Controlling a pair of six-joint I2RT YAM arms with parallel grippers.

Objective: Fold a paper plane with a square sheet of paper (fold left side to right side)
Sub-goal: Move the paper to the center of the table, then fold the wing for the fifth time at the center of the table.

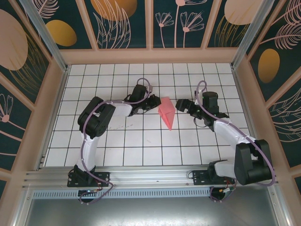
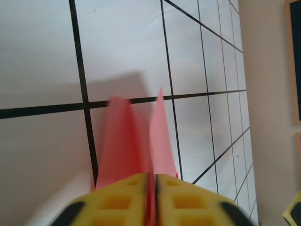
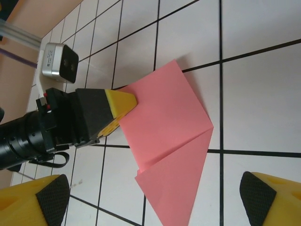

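Note:
The pink-red sheet of paper (image 1: 167, 113) lies mid-table, folded into a pointed kite shape with its tip toward the near edge. My left gripper (image 1: 156, 101) is at its upper left edge, shut on it. In the left wrist view the yellow fingertips (image 2: 131, 188) pinch a raised pink fold (image 2: 123, 141) between them. The right wrist view shows the paper (image 3: 164, 117) partly raised off the tiles, with a diagonal crease and the left gripper (image 3: 120, 106) clamped on its left corner. My right gripper (image 1: 181, 105) hovers just right of the paper, open, its pads (image 3: 47, 200) wide apart and holding nothing.
White tiled table (image 1: 117, 141) with black grid lines, walled by wooden frames and patterned panels (image 1: 150, 19). Both arms reach inward from the near rail (image 1: 150, 176). The left wrist camera (image 3: 59, 61) sits above its gripper.

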